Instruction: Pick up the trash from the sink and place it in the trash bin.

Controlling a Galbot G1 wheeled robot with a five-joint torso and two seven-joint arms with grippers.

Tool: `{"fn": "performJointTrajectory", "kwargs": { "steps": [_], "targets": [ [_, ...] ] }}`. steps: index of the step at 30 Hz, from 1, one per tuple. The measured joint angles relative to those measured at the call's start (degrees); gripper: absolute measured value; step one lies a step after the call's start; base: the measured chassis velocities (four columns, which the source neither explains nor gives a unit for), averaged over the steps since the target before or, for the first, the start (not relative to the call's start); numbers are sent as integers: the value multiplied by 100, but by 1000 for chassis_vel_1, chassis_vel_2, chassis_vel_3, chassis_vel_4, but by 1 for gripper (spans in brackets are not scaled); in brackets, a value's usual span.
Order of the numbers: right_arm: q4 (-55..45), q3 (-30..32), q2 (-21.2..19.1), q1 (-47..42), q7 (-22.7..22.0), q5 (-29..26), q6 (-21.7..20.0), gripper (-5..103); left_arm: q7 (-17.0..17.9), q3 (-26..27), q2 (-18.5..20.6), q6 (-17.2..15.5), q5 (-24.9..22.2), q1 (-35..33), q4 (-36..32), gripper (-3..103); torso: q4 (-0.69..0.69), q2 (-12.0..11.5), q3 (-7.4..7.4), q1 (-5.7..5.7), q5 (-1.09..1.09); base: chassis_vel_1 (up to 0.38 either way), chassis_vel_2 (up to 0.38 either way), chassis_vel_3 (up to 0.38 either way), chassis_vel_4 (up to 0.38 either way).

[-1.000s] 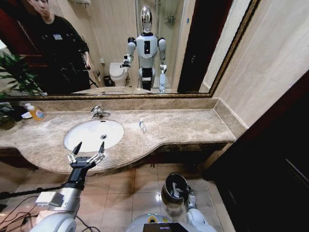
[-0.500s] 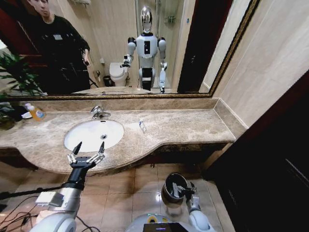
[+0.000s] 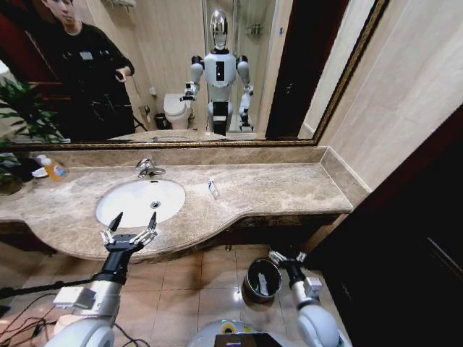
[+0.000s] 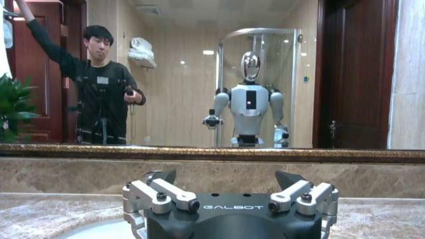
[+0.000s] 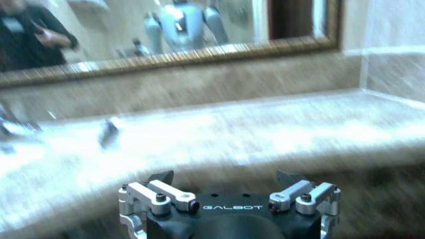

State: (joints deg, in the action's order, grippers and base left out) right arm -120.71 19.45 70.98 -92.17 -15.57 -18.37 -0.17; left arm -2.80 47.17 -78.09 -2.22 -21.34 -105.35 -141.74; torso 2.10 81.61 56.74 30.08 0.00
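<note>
Both claws wide and empty; sink [image 3: 108, 210] bare.
Last packet [image 3: 213, 189] lies on the counter right of the sink, long axis front-to-back. Left gripper [image 3: 132, 221] nearer; right gripper [image 3: 287, 255] beside the bin [image 3: 249, 285].

The left hand [image 3: 133, 221] is being held forward with fingers spread wide and nothing between them. The right hand [image 3: 286, 256] is being held low, likewise spread.

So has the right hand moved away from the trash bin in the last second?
Yes. In the head view the right hand has risen out of the trash bin and now sits open, beside its rim, nearer the countertop edge. The bin itself hasn't moved.
</note>
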Motion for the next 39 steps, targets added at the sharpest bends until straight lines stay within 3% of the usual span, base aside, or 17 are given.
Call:
{"fn": "performJointTrajectory", "kwargs": {
  "steps": [7, 9, 14, 20, 28, 39],
  "targets": [
    [-22, -302, -176, 1209, 135, -328, -692, 100, 0, 0, 0, 0, 0, 0, 0, 100, 1, 0, 1, 1, 0, 0, 0, 0, 0],
    [267, -371, -323, 1759, 506, -528, -884, 100, 0, 0, 0, 0, 0, 0, 0, 100, 1, -1, 1, 1, 0, 0, 0, 0, 0],
    [896, -724, -537, 2770, 921, -676, -926, 100, -1, 0, 1, 0, 0, 0, 0, 100, 1, -1, 1, 1, 0, 0, 0, 0, 0],
    [1438, -1225, -548, 3572, 1109, -894, -1001, 100, 0, 0, 0, 0, 0, 0, 0, 100, 1, -2, 1, 1, 0, 0, 0, 0, 0],
    [2492, -2191, -111, 4889, 917, -1078, -1147, 100, 0, 0, 0, 0, 0, 0, 0, 100, 1, -2, 1, 1, 0, 0, 0, 0, 0],
    [3121, -2710, 284, 5545, 458, -1586, -1460, 100, 0, 0, 0, 0, 0, 0, 0, 100, 1, -2, 1, 1, -1, 0, 0, 0, 0]
  ]
}}
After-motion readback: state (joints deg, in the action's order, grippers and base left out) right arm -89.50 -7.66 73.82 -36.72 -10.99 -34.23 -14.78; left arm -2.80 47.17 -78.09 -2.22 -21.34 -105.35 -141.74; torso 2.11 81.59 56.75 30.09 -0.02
